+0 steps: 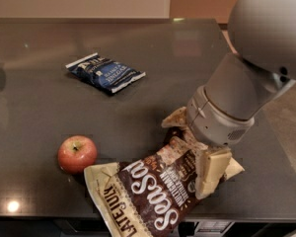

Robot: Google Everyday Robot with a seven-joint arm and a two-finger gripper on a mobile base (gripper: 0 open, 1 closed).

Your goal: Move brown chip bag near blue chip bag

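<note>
While the brown bag (153, 196) lies at the bottom centre of the frame, partly overhanging the near edge of the table (153, 98), the blue bag (104, 73) sits flat in the upper left, well apart from it. By that measure the task is barely begun: the two bags are not near each other, and the whole carry or slide towards the upper left is left to do. The gripper (191, 152) is down at the brown bag's crumpled upper-right end, at lower right of centre, touching it. It is not clenched on the bag yet but still loose around it, starting to close. An apple (77, 153) stands just beside the bag's left corner, at lower left. It lies close to the path between the bags, so I judge it could get knocked as the bag travels.
</note>
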